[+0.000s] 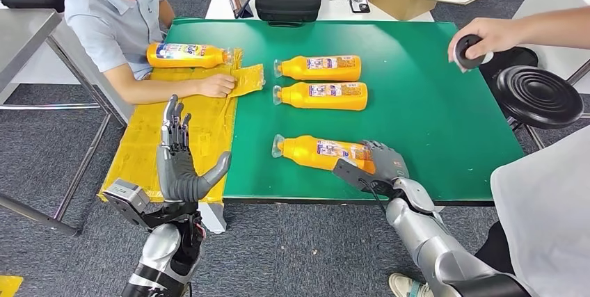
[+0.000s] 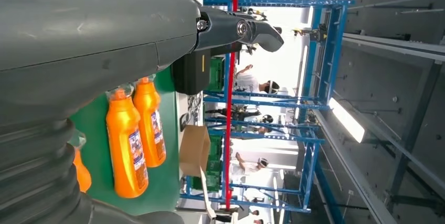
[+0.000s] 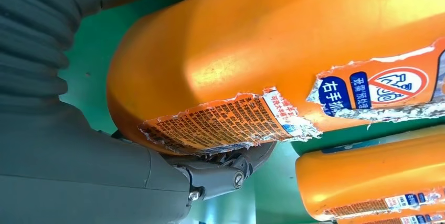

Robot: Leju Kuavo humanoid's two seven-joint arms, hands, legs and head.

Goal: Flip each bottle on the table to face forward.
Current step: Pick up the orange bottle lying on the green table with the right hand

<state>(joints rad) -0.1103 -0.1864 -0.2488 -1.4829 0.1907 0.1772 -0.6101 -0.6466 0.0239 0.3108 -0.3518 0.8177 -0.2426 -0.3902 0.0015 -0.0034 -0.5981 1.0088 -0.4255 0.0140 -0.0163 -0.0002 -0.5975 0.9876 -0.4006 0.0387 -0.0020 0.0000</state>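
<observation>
Four orange bottles lying on their sides, long axes running left to right across the green surface [image 1: 431, 102]. Nearest one [image 1: 321, 151] at the front edge, cap toward the robot's left, base toward the right, and wrapped at that base end by the right robot hand [image 1: 381, 165]. Fingers curled over the top of the body, thumb tucked beneath, as seen close up in the right wrist view, where the torn label with fine print faces the camera. Clamped on it, then, not merely resting against it.

Left robot hand [image 1: 177, 161] raised off the front-left corner, fingers spread, thumb out, holding nothing, well apart from every bottle.

Two more bottles, the middle bottle [image 1: 321, 95] and the far bottle [image 1: 319, 68], parallel and just beside each other further back near the centre. Fourth bottle [image 1: 186, 54] off on the yellow mat [image 1: 156, 137], close by a seated person's forearm [image 1: 174, 88].

Judged from this: a roll about the long axis called for, with the right arm plainly the nearer and already in place. Grip at the base end only, so some risk of the cap end swinging or dragging during the turn. Middle bottle lying close behind, leaving little room to roll away from the robot.
</observation>
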